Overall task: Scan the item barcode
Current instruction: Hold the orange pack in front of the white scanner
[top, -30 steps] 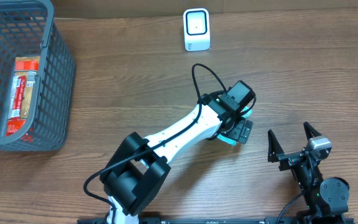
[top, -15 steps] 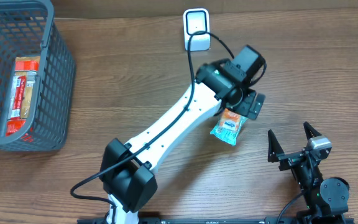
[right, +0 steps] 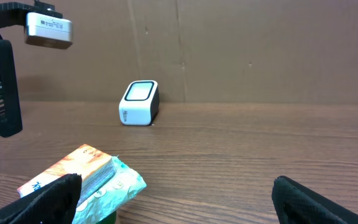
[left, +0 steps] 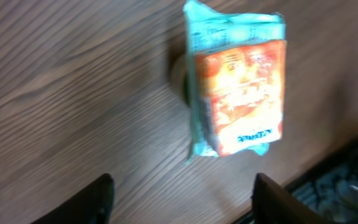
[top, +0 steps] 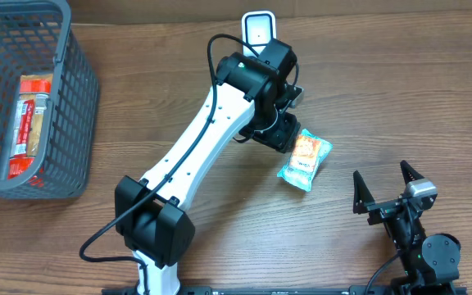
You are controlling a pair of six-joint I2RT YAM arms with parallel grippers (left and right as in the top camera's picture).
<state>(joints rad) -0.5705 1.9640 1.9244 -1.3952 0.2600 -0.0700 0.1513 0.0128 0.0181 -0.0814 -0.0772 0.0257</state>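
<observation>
Left gripper: jaws apart, nothing between them, not holding anything. Wrist view has both fingertips at the bottom edge with bare table between them. The packet lies tilted on a small round object ahead of the tips, clear of both and off toward the right-hand finger's side of the frame. Packet is teal with an orange printed panel facing up. Print is too blurred to read, and I can't tell whether a barcode is on the visible face. Overhead: packet sits right of centre, lying diagonally, just beside the left gripper on its lower-right side. Can't tell for sure from above, but they look apart. Left arm stretches diagonally from its base at the near edge up toward the scanner, wrist just in front of it. Scanner is the small white box at the far edge, upright. Packet is near it but apart. Right gripper: jaws wide, empty, at the near right corner, well apart from the packet. Its wrist view has the packet low left in the foreground and the scanner beyond it, against the cardboard wall. Basket at far left, grey mesh, one red-orange bar lying inside.
</observation>
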